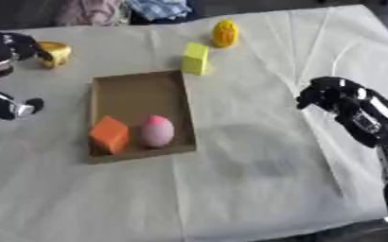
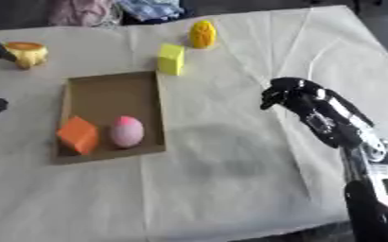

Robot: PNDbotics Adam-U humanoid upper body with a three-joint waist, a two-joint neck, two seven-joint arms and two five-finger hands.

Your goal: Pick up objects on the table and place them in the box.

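Note:
A shallow cardboard box (image 1: 139,90) lies left of the middle. Inside, at its near end, sit an orange block (image 1: 109,134) and a pink egg shape (image 1: 157,131). A yellow block (image 1: 195,58) stands just past the box's far right corner. Farther back lies a yellow ribbed object (image 1: 224,33). A golden-yellow object (image 1: 57,53) rests at the far left. My left hand (image 1: 7,47) is beside it, fingers spread, one fingertip at its edge; its thumb (image 1: 25,107) shows lower down. My right hand (image 2: 293,94) hovers right of the box, fingers curled, holding nothing.
The table is covered with a creased white cloth (image 1: 255,179). Bundled pink fabric (image 1: 90,10) and blue fabric (image 1: 160,7) lie past the far edge. The table's right edge falls away behind my right arm.

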